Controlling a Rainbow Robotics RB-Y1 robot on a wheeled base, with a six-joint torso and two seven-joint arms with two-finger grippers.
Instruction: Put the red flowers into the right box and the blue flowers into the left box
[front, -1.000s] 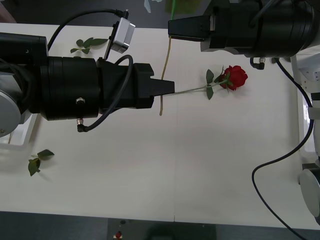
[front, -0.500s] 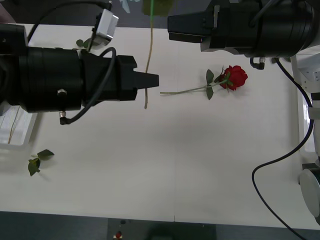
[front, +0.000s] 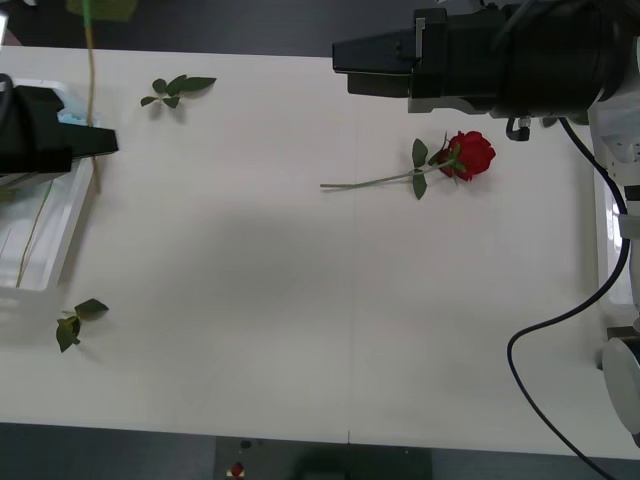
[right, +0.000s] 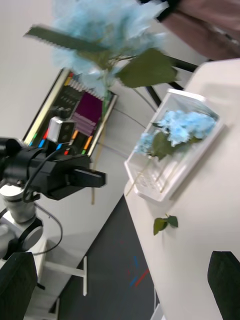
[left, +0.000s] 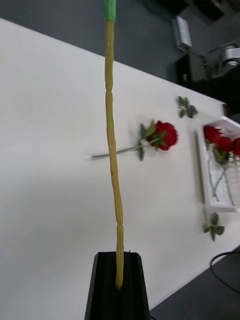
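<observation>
The left gripper (front: 100, 142) has swung from mid-desk over to the left box (front: 50, 250), fingers clamped on a blue hydrangea's stem (left: 113, 155), so a drop looks close, while the red rose (front: 472, 154) lies under the right gripper (front: 345, 60), fingers apart.

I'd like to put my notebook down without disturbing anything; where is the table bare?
The broad near stretch of table below the red rose is free, bounded left by a loose leaf sprig. Crowded spots: the left box, where the left pincer holds a stem, and the far right under the right pincer.
</observation>
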